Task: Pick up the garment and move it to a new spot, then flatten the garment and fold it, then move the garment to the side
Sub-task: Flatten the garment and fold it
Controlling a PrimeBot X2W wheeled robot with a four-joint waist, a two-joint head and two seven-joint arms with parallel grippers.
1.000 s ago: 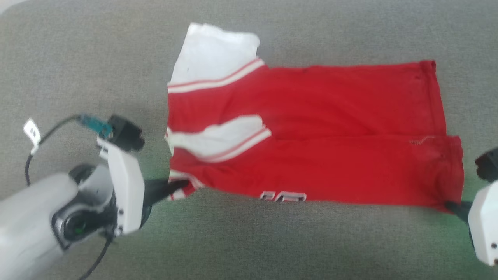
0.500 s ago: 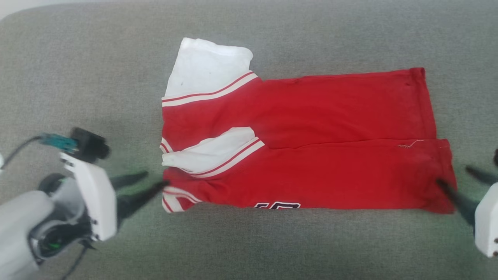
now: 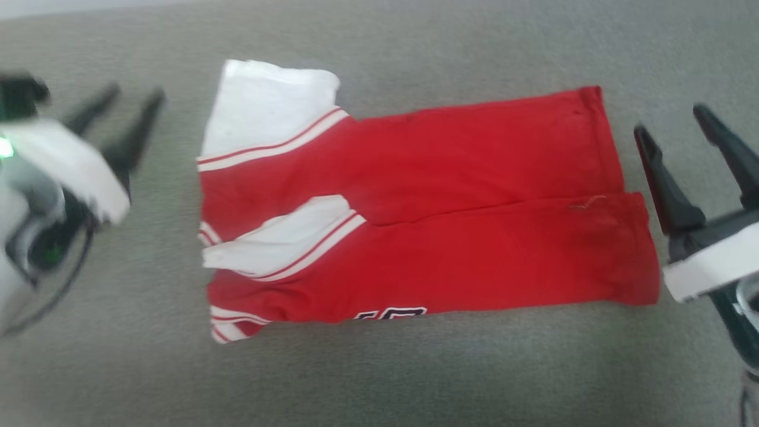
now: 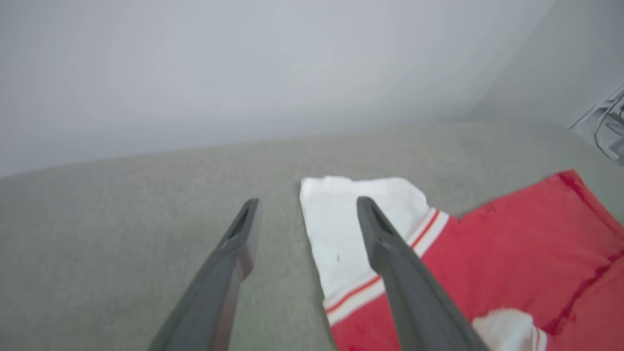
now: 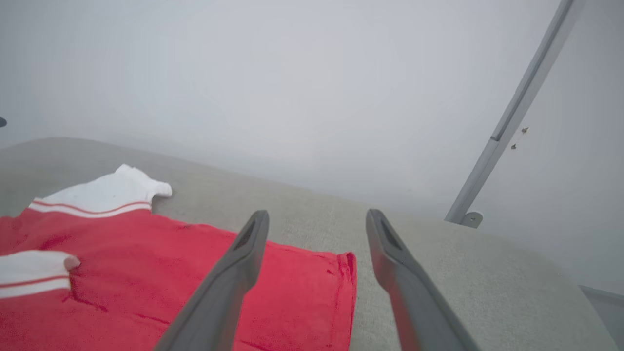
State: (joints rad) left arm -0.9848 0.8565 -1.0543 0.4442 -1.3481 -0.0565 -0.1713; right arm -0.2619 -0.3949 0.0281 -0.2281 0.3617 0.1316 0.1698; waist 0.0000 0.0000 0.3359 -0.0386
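Mid-fold. Left pincer (image 3: 136,92) and right pincer (image 3: 669,120) both wide, empty; garment (image 3: 474,237) lies half-folded between them. Next we probably pinch sleeve (image 4: 336,229) ahead of left, hem (image 5: 347,278) ahead of right, fold over.

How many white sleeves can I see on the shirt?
2. One sleeve sticks out at the jersey's far left corner; the other sleeve lies folded onto its red body.

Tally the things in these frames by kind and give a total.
garment: 1
claws, both open, left claw and right claw: 2
grey surface under the garment: 1
Total: 4
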